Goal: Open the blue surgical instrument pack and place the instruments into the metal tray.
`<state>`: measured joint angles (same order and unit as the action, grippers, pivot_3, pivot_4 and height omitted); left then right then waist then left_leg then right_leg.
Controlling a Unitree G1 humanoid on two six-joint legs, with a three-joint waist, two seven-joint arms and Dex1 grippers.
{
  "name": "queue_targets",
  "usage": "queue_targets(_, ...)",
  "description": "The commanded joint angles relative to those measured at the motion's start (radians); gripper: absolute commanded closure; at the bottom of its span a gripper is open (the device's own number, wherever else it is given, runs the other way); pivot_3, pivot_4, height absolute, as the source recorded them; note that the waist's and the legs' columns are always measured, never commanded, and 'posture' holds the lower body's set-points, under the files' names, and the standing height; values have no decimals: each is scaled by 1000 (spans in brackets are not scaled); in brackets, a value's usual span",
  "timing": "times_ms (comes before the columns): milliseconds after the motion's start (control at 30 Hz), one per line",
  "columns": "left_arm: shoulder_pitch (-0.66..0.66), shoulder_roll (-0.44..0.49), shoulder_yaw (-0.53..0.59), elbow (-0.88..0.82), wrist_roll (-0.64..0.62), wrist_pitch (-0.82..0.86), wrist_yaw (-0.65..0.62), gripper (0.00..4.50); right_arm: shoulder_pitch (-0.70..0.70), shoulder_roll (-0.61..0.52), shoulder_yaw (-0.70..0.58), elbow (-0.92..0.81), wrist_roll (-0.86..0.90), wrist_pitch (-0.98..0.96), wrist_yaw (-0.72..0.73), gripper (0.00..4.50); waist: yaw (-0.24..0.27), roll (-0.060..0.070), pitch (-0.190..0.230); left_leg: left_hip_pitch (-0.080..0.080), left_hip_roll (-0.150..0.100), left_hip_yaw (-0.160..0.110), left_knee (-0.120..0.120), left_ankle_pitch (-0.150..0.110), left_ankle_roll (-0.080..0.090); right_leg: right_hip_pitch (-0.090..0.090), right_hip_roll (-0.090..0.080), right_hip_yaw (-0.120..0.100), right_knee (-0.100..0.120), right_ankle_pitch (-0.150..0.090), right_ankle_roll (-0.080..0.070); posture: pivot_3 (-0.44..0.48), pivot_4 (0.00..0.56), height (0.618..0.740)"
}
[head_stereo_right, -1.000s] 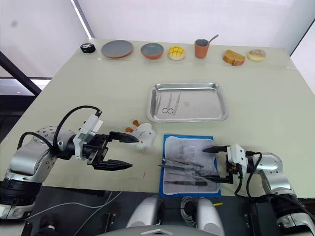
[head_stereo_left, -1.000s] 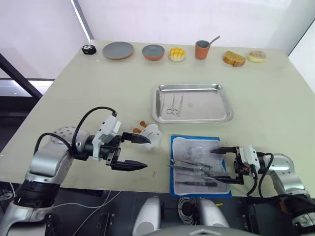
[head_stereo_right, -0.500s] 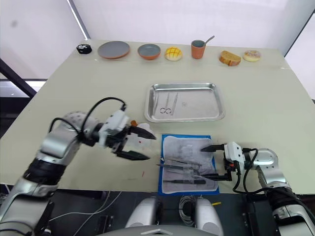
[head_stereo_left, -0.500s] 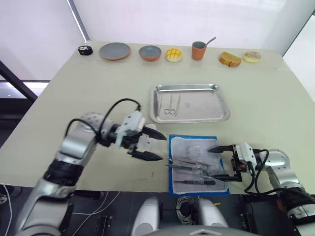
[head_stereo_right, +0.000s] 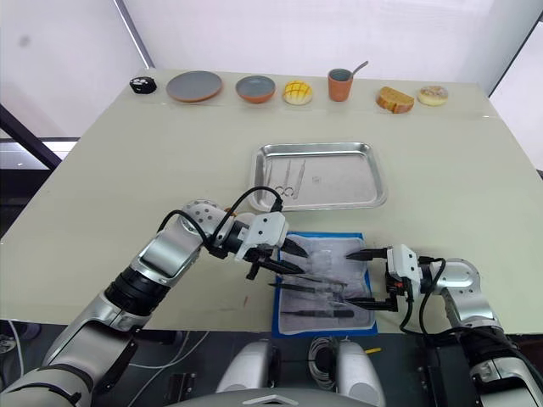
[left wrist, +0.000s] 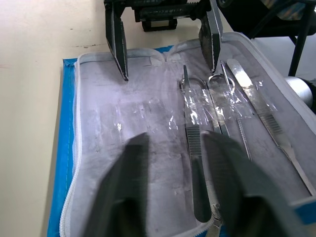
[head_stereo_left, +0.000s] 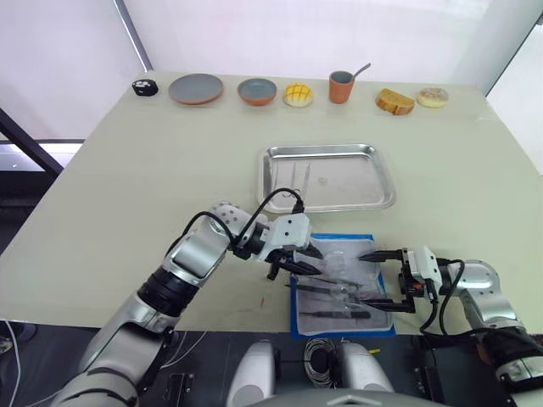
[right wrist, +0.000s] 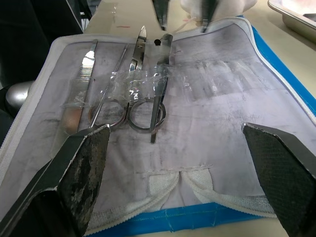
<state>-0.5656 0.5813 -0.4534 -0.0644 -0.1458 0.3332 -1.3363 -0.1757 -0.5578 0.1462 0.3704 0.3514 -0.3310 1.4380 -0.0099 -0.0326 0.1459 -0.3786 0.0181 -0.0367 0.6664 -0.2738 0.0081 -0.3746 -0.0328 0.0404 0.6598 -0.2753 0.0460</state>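
**Over the open pack, both end effectors spread**

Near the front edge of the desk (head_stereo_left: 127, 170) lies the blue surgical instrument pack (head_stereo_left: 343, 282), unzipped and flat, grey-white lining up, blue border showing round it. Down over its left end, the left end effector (head_stereo_left: 301, 259), fingers apart and gripping nothing, tips just above the lining. At the opposite end, the right end effector (head_stereo_left: 380, 281), fingers spread wide, also gripping nothing, one tip over the far side of the pack and one over the near side. Between the two, the instruments (right wrist: 133, 106): scissors and slim forceps side by side, strapped to the lining under clear bands on the half nearer the desk's front edge. Other half of the lining bare. Just behind the pack, the metal tray (head_stereo_left: 329, 176), with a pair of scissors and two slim instruments already lying in its left part. Along the far edge of the desk, a grey plate (head_stereo_left: 195, 88), a bowl (head_stereo_left: 256, 91), a yellow bun (head_stereo_left: 298, 94), an orange cup (head_stereo_left: 342, 86) with a handle sticking out, and two more pastries.
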Motion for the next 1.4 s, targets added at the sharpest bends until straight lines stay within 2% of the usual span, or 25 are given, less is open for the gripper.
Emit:
queue_targets(33,-4,-5,-10,-8,8,-27,-6,3104,50,-13,23,71,-64,38,-20,0,0,0,0,0,0,0,0,0,0,0,0,0,0,0,0,0,150,740)
queue_targets(667,-2,-22,-72,61,85,-92,-6,3104,68,-21,22,45,-62,52,-34,0,1,0,0,0,0,0,0,0,0,0,0,0,0,0,0,0,150,740)
queue_targets(867,2,-57,-84,67,104,-83,13,3104,74,-26,23,32,-61,61,-39,0,6,0,0,0,0,0,0,0,0,0,0,0,0,0,0,0,150,740)
queue_targets(967,19,-77,-76,65,98,-76,28,3104,80,-29,24,23,-59,66,-42,0,7,0,0,0,0,0,0,0,0,0,0,0,0,0,0,0,150,740)
queue_targets(1200,82,-61,-72,118,114,-153,35,3104,97,-39,27,-1,-56,77,-43,0,9,1,-1,0,0,0,0,0,1,0,-1,0,0,0,0,0,150,740)
queue_targets(1300,92,-65,-70,117,114,-157,38,3879,103,-42,27,-8,-55,80,-44,0,14,2,-1,0,0,-1,0,0,1,0,-1,0,0,0,0,0,150,740)
queue_targets(1333,93,-65,-71,114,115,-159,39,4280,106,-44,27,-10,-55,81,-44,0,15,2,-1,0,0,0,0,0,1,0,-1,0,0,0,0,0,150,740)
queue_targets(1400,94,-66,-73,108,116,-160,42,4413,110,-47,29,-14,-56,83,-44,0,18,2,-1,0,0,0,0,0,1,0,-1,0,0,0,0,0,150,740)
